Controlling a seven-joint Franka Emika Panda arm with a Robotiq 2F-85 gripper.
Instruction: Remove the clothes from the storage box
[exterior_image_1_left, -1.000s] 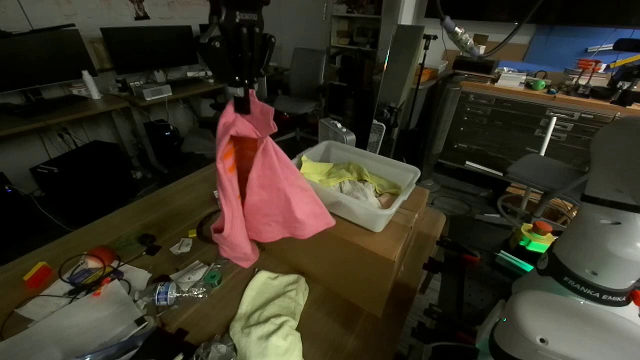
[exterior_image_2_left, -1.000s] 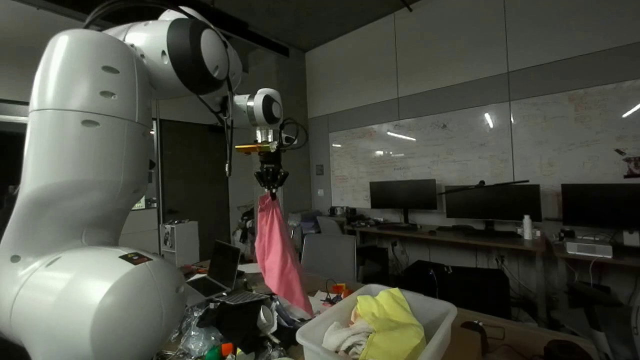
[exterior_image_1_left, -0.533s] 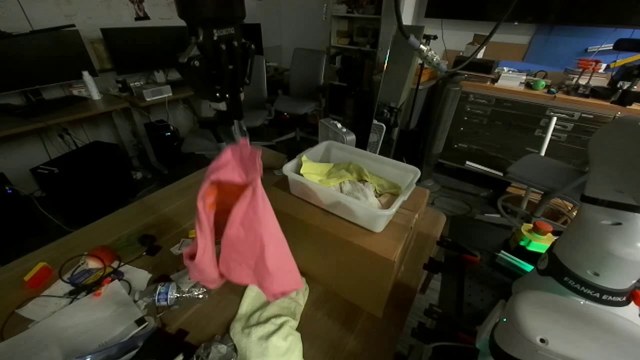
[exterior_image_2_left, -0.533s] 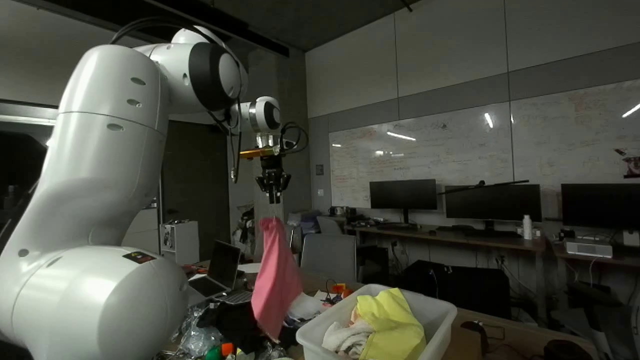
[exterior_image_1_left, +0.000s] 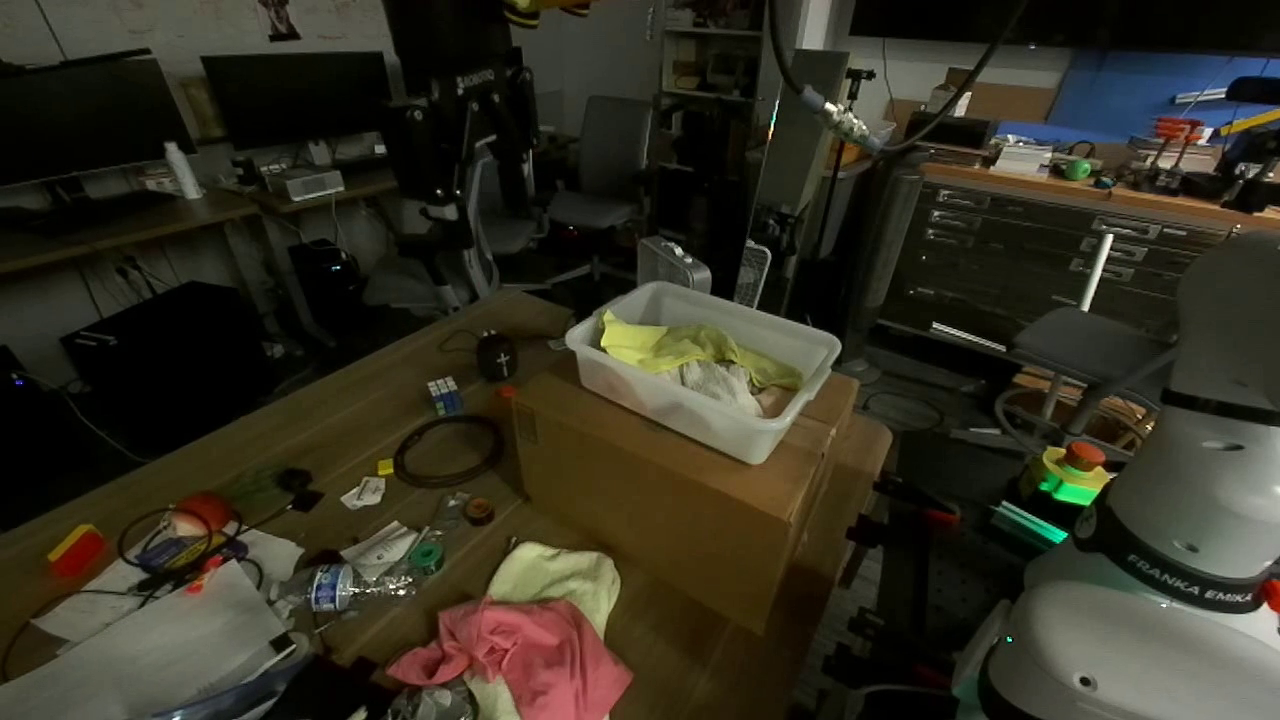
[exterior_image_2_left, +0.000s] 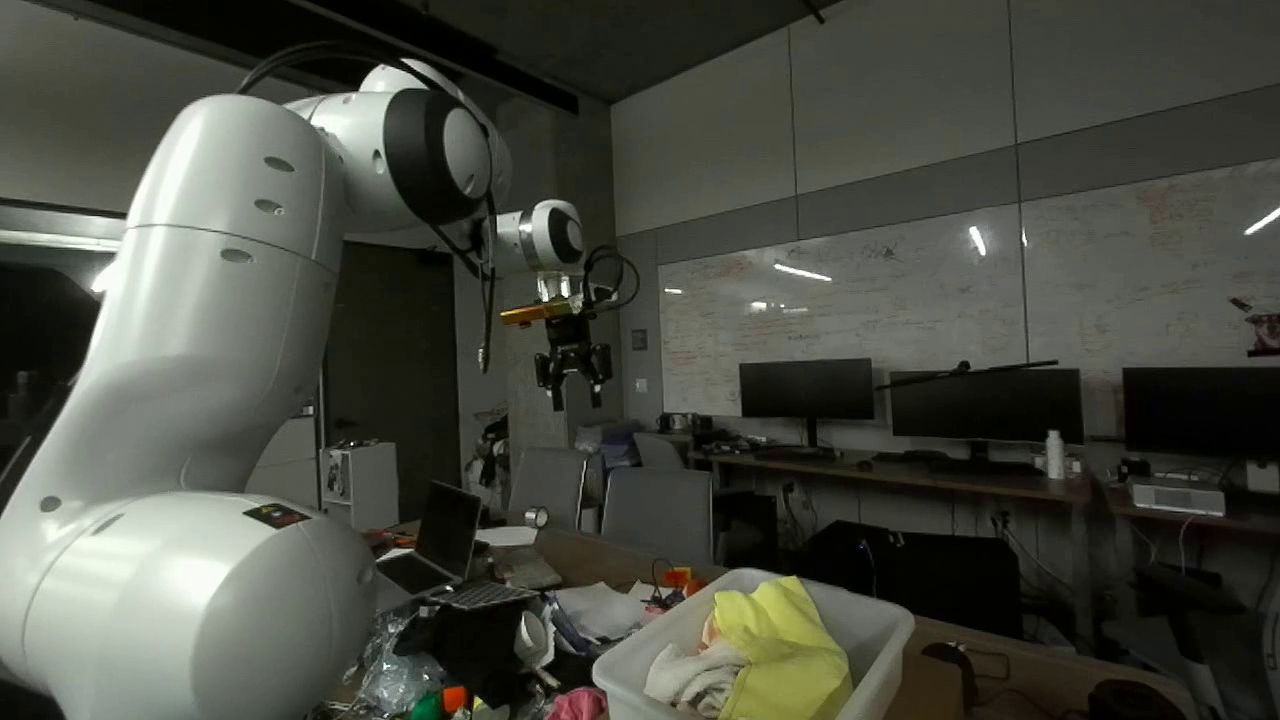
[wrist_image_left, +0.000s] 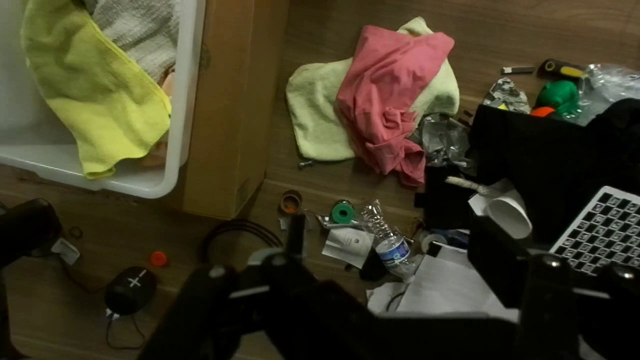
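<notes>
Gripper (exterior_image_2_left: 577, 398) stands wide: from here I see its fingers (exterior_image_2_left: 557, 397) spread well apart in an exterior view, in mid-air left of centre. The wrist view agrees: one dark finger either side of a broad gap.

Pink cloth (exterior_image_1_left: 530, 655): crumpled on the table (exterior_image_1_left: 690, 660), lower middle of an exterior frame, lying across a pale green towel (exterior_image_1_left: 570, 580). In the wrist view the pair sits upper middle, the towel showing either side of the pink.

Storage box (exterior_image_1_left: 670, 405): white plastic, right of centre, resting on a brown cardboard box (exterior_image_1_left: 650, 510). In both exterior views I find a yellow cloth (exterior_image_1_left: 655, 347) in it, lying partly over a whitish cloth (exterior_image_1_left: 718, 382); a peach-coloured piece (exterior_image_1_left: 775, 401) shows beside them, mostly hidden.

Text log. A black band (exterior_image_1_left: 1185, 580) round the arm (exterior_image_1_left: 1130, 660), lower right, reads FRANKA EMIKA. Letters on the gripper body, upper left of the same frame, look like ROBOTIQ, but the light is poor. In the wrist view a clear bottle (wrist_image_left: 388, 241) near the middle, lying on its side, carries a blue-and-white label (wrist_image_left: 393, 252), print too small to read. A rounded black device (wrist_image_left: 131, 292), lower left, bears a white cross-shaped mark. The whiteboard (exterior_image_2_left: 850, 340) in an exterior view carries illegible handwriting.
</notes>
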